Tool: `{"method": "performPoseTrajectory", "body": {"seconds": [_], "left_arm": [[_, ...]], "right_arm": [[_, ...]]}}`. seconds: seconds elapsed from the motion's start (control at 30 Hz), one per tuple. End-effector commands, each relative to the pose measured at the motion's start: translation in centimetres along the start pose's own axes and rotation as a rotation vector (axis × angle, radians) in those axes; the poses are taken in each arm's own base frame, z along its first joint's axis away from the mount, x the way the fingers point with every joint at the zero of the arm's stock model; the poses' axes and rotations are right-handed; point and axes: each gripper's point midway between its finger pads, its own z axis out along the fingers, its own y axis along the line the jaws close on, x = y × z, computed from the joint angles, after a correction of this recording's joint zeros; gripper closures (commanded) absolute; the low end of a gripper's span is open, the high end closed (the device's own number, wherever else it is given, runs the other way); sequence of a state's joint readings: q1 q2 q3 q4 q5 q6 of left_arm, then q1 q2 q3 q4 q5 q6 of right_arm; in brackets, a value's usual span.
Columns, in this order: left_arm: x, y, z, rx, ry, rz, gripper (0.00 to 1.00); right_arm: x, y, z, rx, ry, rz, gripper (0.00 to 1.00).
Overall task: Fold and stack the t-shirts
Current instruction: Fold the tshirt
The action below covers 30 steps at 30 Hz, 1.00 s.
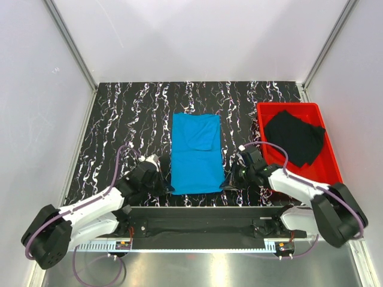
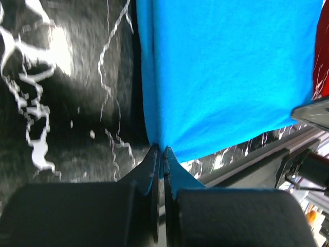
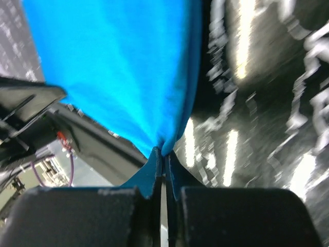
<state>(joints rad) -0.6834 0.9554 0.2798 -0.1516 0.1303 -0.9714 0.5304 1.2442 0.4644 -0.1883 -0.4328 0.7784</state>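
Note:
The sky-blue t-shirt (image 1: 196,153) lies in a long folded rectangle in the middle of the black marbled table. My left gripper (image 1: 168,188) is shut on its near left corner; in the left wrist view the blue cloth (image 2: 226,67) runs into the closed fingertips (image 2: 152,163). At the near right corner my right gripper (image 1: 227,183) is likewise shut, the cloth (image 3: 123,67) pinched at the fingertips (image 3: 157,164). The black t-shirt (image 1: 295,137) lies crumpled in the red tray (image 1: 266,109) at the right.
A black rail (image 1: 203,212) runs along the table's near edge between the arm bases. White walls stand close on the left, back and right. Bare marbled tabletop (image 1: 128,125) lies left of the blue shirt.

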Motion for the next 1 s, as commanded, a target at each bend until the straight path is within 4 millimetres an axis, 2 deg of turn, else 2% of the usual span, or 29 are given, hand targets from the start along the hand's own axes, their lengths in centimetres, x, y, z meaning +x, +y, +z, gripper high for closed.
{"method": "performPoseTrajectory", "body": {"seconds": [0.0,0.1,0.4,0.53,0.6,0.63,0.67,0.7,0.73,0.77,0.8,0.83,0.87,0.9,0.93,0.97], "left_arm": [[0.9,0.9,-0.8,-0.041,0.014,0.012,1.0],[1.5,0.4,-1.5,-0.015,0.014,0.012,1.0],[2.6,-0.9,-3.9,0.028,-0.003,0.013,1.0],[2.7,-1.5,-5.1,0.048,-0.011,0.022,1.0],[2.2,-2.6,-6.0,0.071,-0.02,0.023,1.0],[1.8,-2.9,-6.3,0.072,-0.035,0.028,1.0],[1.3,-3.2,-6.6,0.067,-0.055,0.04,1.0],[0.0,-4.6,-7.8,0.082,-0.092,0.048,1.0],[-0.6,-5.2,-8.0,0.08,-0.107,0.06,1.0],[-1.3,-6.1,-8.5,0.086,-0.126,0.088,1.0],[-2.8,-7.8,-9.7,0.1,-0.168,0.099,1.0],[-4.0,-8.6,-10.1,0.096,-0.188,0.108,1.0],[-4.5,-8.6,-9.3,0.048,-0.174,0.146,1.0],[-6.3,-10.1,-10.2,0.062,-0.206,0.142,1.0],[-7.1,-10.5,-10.0,0.053,-0.209,0.149,1.0],[-7.9,-10.4,-9.2,0.025,-0.195,0.183,1.0]], "right_arm": [[1.0,0.3,-1.1,0.028,-0.017,0.011,1.0],[1.8,1.0,-2.0,0.001,-0.029,0.01,1.0],[5.4,1.6,-2.1,-0.002,-0.012,-0.009,1.0],[5.8,1.9,-3.2,0.003,-0.031,-0.018,1.0],[5.1,2.7,-4.4,-0.002,-0.073,-0.04,1.0],[5.4,1.8,-5.0,0.047,-0.067,-0.04,1.0],[4.7,2.9,-6.0,0.036,-0.097,-0.062,1.0],[3.9,3.2,-6.6,0.044,-0.138,-0.074,1.0],[3.6,3.2,-7.1,0.068,-0.145,-0.08,1.0],[2.3,4.8,-8.2,0.057,-0.191,-0.107,1.0],[1.9,4.5,-8.1,0.113,-0.182,-0.115,1.0],[1.3,5.1,-8.2,0.128,-0.188,-0.133,1.0],[-0.2,7.1,-9.1,0.115,-0.223,-0.18,1.0],[-1.1,6.8,-8.4,0.171,-0.21,-0.178,1.0],[-1.9,7.4,-8.3,0.175,-0.217,-0.193,1.0],[-3.3,8.9,-8.8,0.151,-0.24,-0.225,1.0]]}}
